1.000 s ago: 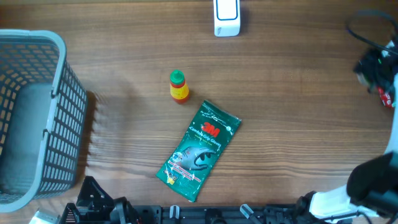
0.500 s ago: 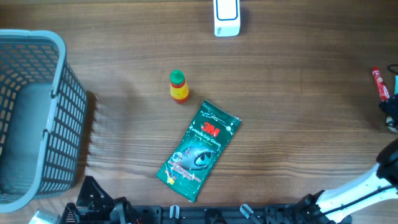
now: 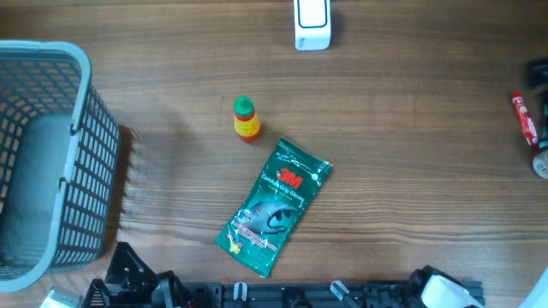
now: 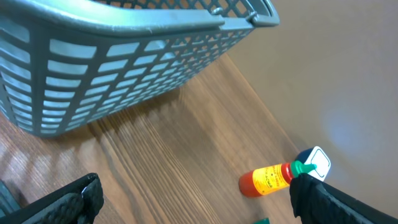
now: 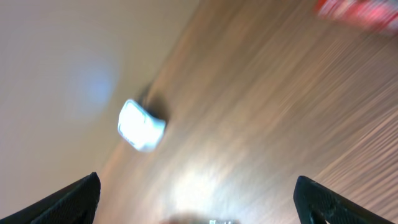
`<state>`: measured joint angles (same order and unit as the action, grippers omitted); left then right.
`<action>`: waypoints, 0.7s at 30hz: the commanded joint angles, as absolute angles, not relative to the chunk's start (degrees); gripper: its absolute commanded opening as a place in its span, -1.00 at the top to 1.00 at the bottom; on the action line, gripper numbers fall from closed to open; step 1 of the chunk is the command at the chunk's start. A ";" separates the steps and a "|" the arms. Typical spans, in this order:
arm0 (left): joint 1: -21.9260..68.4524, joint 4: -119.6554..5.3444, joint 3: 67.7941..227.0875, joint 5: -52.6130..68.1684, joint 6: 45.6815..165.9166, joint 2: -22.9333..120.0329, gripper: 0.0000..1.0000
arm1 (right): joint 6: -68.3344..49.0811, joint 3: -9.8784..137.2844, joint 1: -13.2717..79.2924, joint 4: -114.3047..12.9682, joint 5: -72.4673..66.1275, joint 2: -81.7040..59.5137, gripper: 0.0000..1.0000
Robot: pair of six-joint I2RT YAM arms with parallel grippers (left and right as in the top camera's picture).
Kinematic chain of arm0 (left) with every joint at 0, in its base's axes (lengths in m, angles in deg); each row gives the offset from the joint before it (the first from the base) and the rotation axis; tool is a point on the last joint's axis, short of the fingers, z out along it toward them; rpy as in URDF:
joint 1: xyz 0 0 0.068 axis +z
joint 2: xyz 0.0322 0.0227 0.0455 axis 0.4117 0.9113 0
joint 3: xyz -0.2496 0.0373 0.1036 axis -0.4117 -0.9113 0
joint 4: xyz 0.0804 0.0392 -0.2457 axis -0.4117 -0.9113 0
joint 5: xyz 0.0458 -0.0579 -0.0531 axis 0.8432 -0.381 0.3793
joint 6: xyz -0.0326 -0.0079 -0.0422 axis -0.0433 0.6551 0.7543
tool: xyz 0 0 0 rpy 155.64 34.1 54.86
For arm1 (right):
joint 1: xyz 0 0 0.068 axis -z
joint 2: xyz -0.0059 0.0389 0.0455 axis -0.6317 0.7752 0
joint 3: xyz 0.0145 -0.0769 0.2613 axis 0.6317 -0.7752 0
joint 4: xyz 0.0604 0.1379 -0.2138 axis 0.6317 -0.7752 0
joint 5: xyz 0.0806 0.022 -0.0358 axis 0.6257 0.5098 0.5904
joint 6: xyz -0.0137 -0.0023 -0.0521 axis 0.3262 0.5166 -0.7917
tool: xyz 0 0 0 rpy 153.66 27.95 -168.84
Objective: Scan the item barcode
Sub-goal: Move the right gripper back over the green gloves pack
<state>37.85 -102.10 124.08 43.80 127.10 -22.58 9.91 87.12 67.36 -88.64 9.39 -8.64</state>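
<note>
A white scanner (image 3: 312, 24) stands at the far edge of the table. A small red-and-yellow bottle (image 3: 246, 119) with a green cap stands near the middle, with a green 3M packet (image 3: 276, 205) just below it. A red tube (image 3: 525, 120) lies at the right edge. My left gripper (image 4: 199, 205) is open over bare wood, the bottle (image 4: 270, 179) standing by its right finger. My right gripper (image 5: 199, 202) is open and empty in a blurred view, with the scanner (image 5: 140, 126) ahead and the red tube (image 5: 360, 12) at the top right.
A grey mesh basket (image 3: 43, 162) fills the left side and looms close in the left wrist view (image 4: 124, 56). The arm bases (image 3: 137, 278) sit along the near edge. A small pale round object (image 3: 541, 162) lies below the red tube.
My right gripper opened and let go of the small pale round object at the right edge. The right arm then pulled back out of the overhead view. The left arm stayed still.
</note>
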 commanded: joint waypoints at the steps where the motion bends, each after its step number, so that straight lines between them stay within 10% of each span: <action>1: 37.66 -101.86 124.08 43.75 127.05 -22.80 -1.00 | 11.33 84.46 53.15 -90.26 11.99 -6.84 -0.99; 8: 37.66 -101.86 124.08 43.75 127.05 -22.80 -1.00 | 18.87 66.21 30.57 -74.00 5.32 -3.61 -0.99; 21: 37.66 -101.86 124.08 43.75 127.05 -22.80 -1.00 | 19.12 50.69 25.61 -61.78 5.37 0.57 -0.99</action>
